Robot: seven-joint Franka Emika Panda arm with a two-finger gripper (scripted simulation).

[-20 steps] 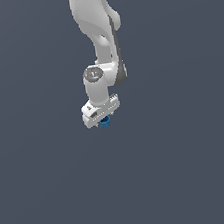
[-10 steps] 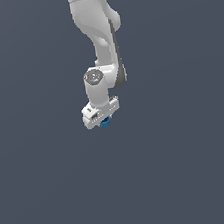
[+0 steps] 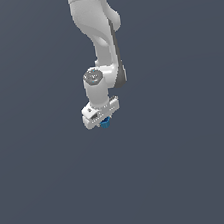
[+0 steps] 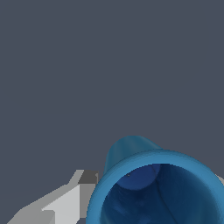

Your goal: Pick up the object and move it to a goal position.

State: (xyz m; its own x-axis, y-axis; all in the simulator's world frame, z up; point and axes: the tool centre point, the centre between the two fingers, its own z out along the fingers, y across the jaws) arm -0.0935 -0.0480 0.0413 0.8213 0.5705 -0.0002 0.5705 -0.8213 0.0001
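Cup: blue cup (image 4: 157,188) is carried directly beneath gripper (image 3: 103,120), for transport to goal.
Fingers: clamped against cup, one finger (image 4: 65,203) seen beside it.

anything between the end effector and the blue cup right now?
Nothing visible. The blue cup sits right at the end effector; in the wrist view one finger lies right beside its rim with no gap visible. Only plain grey background surrounds them. No goal marker is visible, so that path can't be judged.
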